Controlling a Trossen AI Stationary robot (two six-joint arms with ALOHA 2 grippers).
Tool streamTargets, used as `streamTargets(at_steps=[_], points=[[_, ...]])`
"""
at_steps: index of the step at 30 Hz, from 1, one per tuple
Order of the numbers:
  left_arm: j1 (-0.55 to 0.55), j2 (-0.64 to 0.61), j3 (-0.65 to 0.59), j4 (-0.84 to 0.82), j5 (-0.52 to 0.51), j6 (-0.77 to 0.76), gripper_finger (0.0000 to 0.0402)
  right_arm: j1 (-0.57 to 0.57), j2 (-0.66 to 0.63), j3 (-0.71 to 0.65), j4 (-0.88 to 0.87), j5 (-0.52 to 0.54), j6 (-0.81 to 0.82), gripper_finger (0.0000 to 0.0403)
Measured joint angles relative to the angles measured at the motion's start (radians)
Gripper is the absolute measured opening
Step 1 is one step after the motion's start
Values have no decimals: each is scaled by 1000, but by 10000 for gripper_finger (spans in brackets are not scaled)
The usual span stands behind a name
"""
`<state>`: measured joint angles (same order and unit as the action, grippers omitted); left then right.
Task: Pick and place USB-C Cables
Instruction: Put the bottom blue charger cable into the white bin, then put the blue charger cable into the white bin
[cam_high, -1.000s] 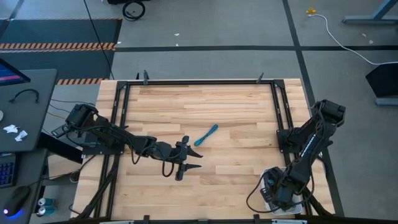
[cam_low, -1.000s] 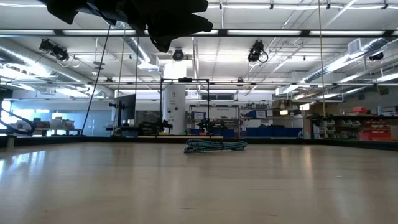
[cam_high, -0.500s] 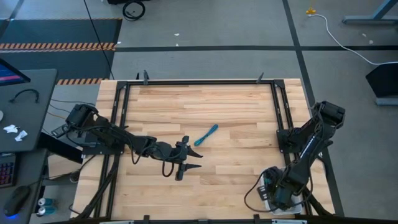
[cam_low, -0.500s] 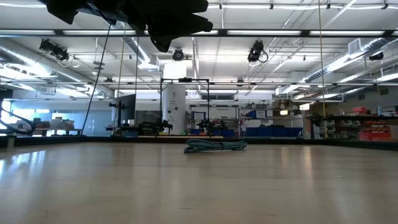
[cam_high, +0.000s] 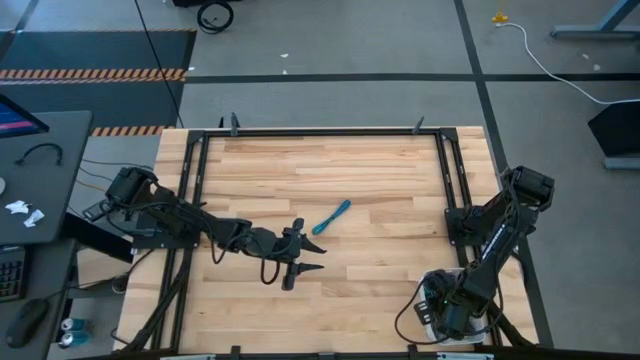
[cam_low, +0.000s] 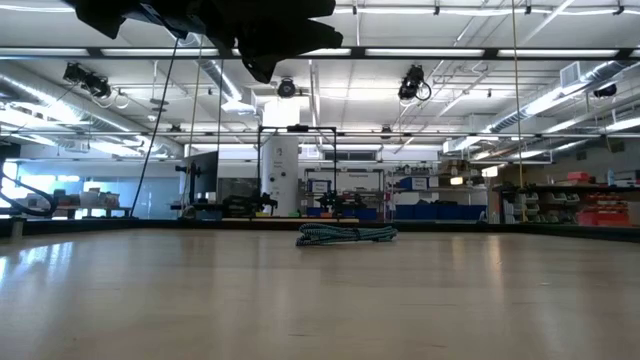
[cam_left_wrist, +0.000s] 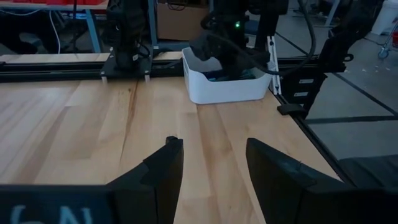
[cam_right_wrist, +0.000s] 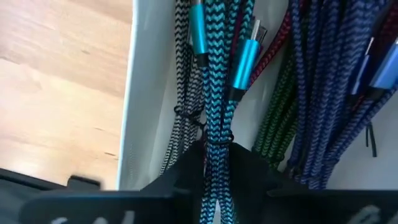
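Lift straight up is the safest move for the right gripper (cam_right_wrist: 217, 163), straddling a teal cable (cam_right_wrist: 214, 93) in the white bin (cam_right_wrist: 144, 93), while the left gripper (cam_left_wrist: 208, 165) waits spread

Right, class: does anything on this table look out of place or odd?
One teal cable lies alone, slanted, mid-table, while the other cables sit in the white bin at the table's right corner, where the right gripper straddles a teal one. The open left gripper hovers near the stray cable. Nothing looks damaged.

Right claw (cam_right_wrist: 214, 180) fingertips behind teal cable (cam_right_wrist: 217, 93)
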<state>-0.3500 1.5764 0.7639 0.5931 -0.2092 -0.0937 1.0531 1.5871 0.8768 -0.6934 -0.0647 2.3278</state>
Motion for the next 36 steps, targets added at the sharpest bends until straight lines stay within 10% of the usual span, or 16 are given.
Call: streamTargets(at_steps=[14, 26, 36], points=[[0, 0, 0, 21, 0, 0, 181, 33, -95, 162, -199, 52, -120, 159], [14, 0, 0, 48, -31, 0, 181, -18, -102, 310, -101, 904, -978, 156], [37, 0, 2, -5, -155, -77, 180, -82, -6, 88, 543, 1259, -1613, 155]])
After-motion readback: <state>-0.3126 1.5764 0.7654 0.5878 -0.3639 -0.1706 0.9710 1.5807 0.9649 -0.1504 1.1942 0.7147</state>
